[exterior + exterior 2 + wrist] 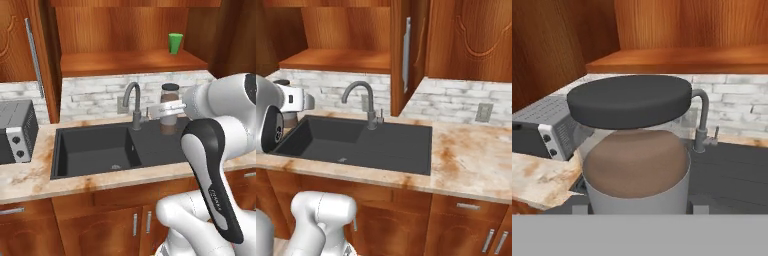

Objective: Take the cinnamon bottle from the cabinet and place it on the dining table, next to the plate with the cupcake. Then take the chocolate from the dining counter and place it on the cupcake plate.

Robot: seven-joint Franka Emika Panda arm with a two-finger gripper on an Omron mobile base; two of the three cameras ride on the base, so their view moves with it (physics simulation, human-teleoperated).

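Dark-capped cinnamon bottle (169, 111) | clamped in hand (168, 108) | label unreadable | above sink (95, 150)

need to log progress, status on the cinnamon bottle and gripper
Gripper shut on cinnamon bottle, held upright above the sink. Bottle out of the cabinet; green cup on the shelf. Faucet close beside the bottle.

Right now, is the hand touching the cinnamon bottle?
Touching. In the left base view the hand clamps the cinnamon bottle at its middle, lifted above the sink.
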